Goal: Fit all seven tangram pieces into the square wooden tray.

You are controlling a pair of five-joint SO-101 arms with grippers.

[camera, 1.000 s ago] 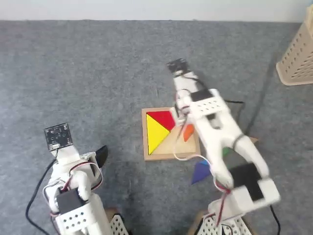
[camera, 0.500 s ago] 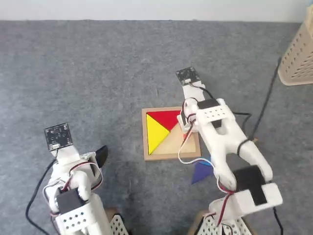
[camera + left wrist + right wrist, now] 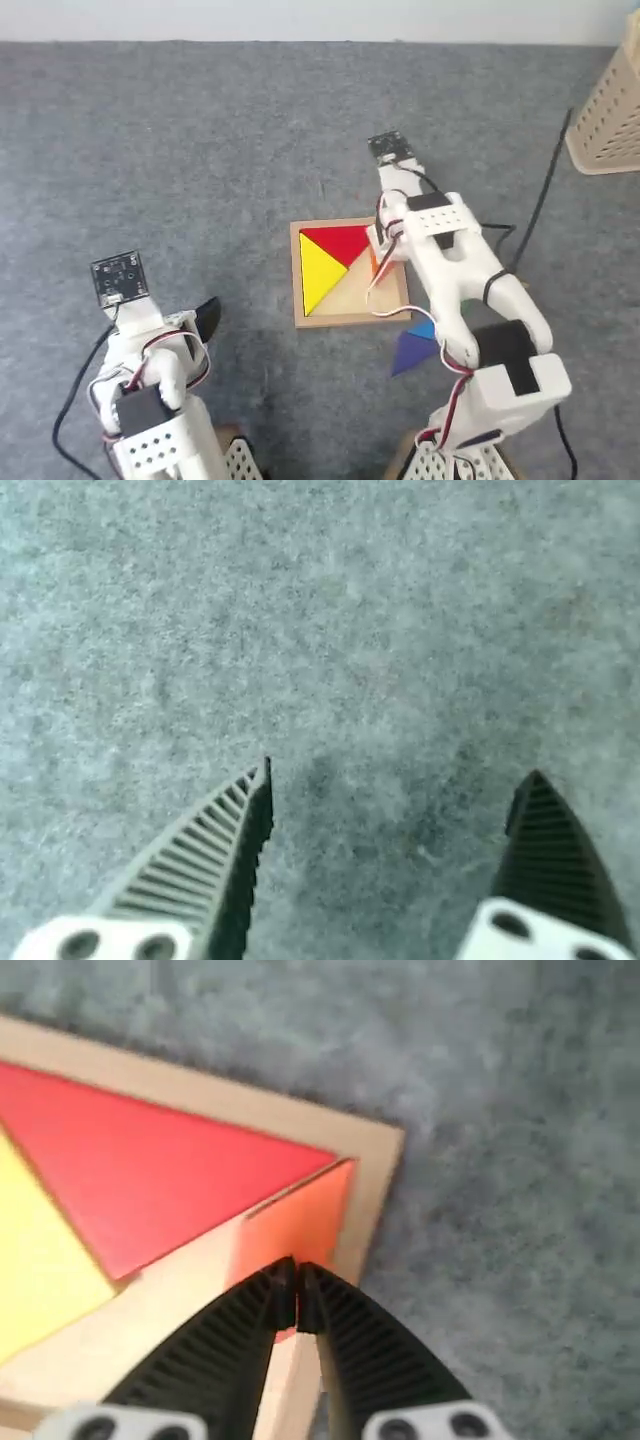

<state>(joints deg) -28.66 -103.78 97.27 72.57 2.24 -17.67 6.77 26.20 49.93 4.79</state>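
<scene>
Closest in, the left arm sits at the near left of the grey felt bench (image 3: 200,150). Its left gripper (image 3: 400,775) is spread wide with nothing in it, just hanging over bare felt well away from the puzzle.

Moving out a bit, there's a dark blue piece (image 3: 409,353) lying loose on the bench just off the tray's near right corner. A lighter blue piece (image 3: 423,328) pokes out right beside it, partly under the right arm.

Then the square wooden tray (image 3: 345,320), roughly mid-bench. The yellow triangle (image 3: 318,275) fills its left side and the red triangle (image 3: 335,243) sits along the far edge, the two touching along one side. The near part of the tray floor is bare wood. An orange piece (image 3: 305,1210) is tucked in the far right corner, against the red triangle and the tray's right rim.

The right arm stretches from the near right edge over that corner. The right gripper (image 3: 296,1265) has its tips pinched together, nothing between them that I can see, right down over the orange piece. Can't tell if it's actually touching.

Way out at the far right sits a beige slotted basket (image 3: 605,115), and a black cable (image 3: 545,205) trails across the bench near it.
</scene>
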